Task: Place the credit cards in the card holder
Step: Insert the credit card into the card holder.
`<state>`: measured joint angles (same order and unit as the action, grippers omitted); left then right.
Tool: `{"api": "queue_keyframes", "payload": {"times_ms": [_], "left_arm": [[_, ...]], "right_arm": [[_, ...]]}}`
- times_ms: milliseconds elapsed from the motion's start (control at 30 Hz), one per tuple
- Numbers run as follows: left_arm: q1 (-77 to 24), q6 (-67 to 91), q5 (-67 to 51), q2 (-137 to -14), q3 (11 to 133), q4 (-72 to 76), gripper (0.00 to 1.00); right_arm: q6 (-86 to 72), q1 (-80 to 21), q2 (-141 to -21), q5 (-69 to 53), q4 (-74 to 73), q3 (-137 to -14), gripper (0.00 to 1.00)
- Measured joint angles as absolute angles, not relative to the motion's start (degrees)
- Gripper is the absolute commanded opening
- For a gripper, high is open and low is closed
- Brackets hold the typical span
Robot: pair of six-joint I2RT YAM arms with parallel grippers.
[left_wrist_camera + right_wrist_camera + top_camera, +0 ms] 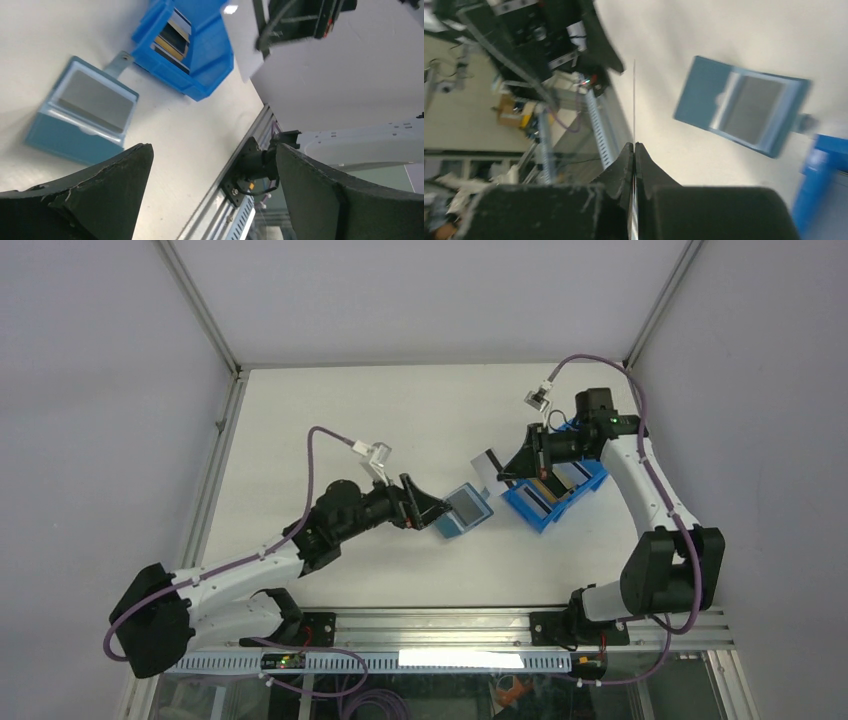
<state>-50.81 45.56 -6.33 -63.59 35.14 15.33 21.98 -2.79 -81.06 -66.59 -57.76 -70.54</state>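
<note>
Now: one card aloft, holder open flat

On white table [400,420], right of centre: blue bin [556,504], largest container in view. Inside bin, packed close together: several cards [560,478], some pale, some dark, one with a yellowish band. Exact count impossible to tell.

Just left of bin: holder [466,508], spread open and flat on table, grey pocket panel facing up, plain teal flap on side nearer left arm. Anything inside pocket: not clear from any view. Long axis on a diagonal in top view, near-left to far-right. From left wrist camera, same holder [82,115] with bin [200,60] right behind it.

Left gripper [437,518] raised, just beside teal end of holder. Jaws spread wide, nothing between fingers [110,190].

Right gripper [510,475] up off table, between holder and bin. Jaws clamped tight on one pale card [484,466]. Card clear of table, sticking out past fingertips toward holder side, pale face tilted up to top camera. Edge-on to right wrist camera: only a thin line [634,100] running straight out from closed gripper [634,147], holder [744,110] blurred beyond it.

Smallest: snap tab [119,62] at holder's pocket end, pointing at bin, just beside its wall.
</note>
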Motion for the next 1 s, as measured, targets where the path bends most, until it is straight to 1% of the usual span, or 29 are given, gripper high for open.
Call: {"api": "queue_keyframes", "payload": {"times_ms": [67, 133, 267, 300, 333, 467, 600, 633, 700, 733, 767, 900, 933, 1000], "left_arm": [[-48.9, 46.1, -6.4, -60.0, 29.4, 20.1, 0.99], [-46.6, 47.6, -7.7, -58.3, 26.3, 23.4, 0.99], [-44.5, 51.5, -11.9, -58.1, 25.7, 31.2, 0.99], [-44.5, 52.4, -13.2, -58.5, 25.7, 34.2, 0.95], [-44.3, 53.5, -14.3, -59.1, 25.7, 36.7, 0.91], [-44.1, 58.0, -18.9, -65.3, 26.5, 46.6, 0.66], [-44.1, 61.8, -23.3, -73.0, 29.6, 51.5, 0.47], [-44.1, 62.6, -24.7, -74.6, 30.7, 52.4, 0.40], [-43.8, 63.9, -26.3, -76.3, 32.3, 53.3, 0.23], [-43.8, 64.2, -27.2, -76.8, 32.9, 53.7, 0.09], [-43.7, 64.4, -27.8, -77.1, 33.5, 53.9, 0.00], [-42.7, 65.1, -30.5, -78.7, 34.3, 54.1, 0.00], [-42.5, 65.3, -31.2, -79.0, 34.5, 54.1, 0.00], [-42.1, 65.4, -32.4, -79.2, 35.0, 54.1, 0.00]], "right_arm": [[20.1, -4.8, -80.9, -70.1, -56.2, -68.5, 0.00], [18.6, -7.3, -80.7, -73.1, -55.1, -66.2, 0.00], [17.1, -10.9, -80.4, -78.0, -53.9, -64.0, 0.00], [16.8, -11.3, -80.4, -78.8, -53.7, -63.9, 0.00], [16.5, -11.8, -80.4, -79.7, -53.3, -63.9, 0.00], [14.5, -13.5, -80.4, -82.4, -50.9, -63.8, 0.00], [12.4, -14.5, -80.2, -83.7, -48.8, -62.6, 0.00], [11.9, -14.7, -80.1, -83.8, -48.4, -62.3, 0.00], [10.9, -14.9, -80.1, -84.1, -47.6, -61.9, 0.00], [10.4, -15.0, -80.1, -84.1, -47.2, -61.9, 0.00], [9.9, -15.0, -80.1, -84.5, -46.6, -61.8, 0.00], [8.4, -15.1, -79.3, -86.1, -45.6, -61.6, 0.00], [8.2, -15.1, -79.2, -85.9, -45.5, -61.6, 0.03], [7.7, -15.1, -79.2, -85.7, -45.4, -61.5, 0.32]]}}
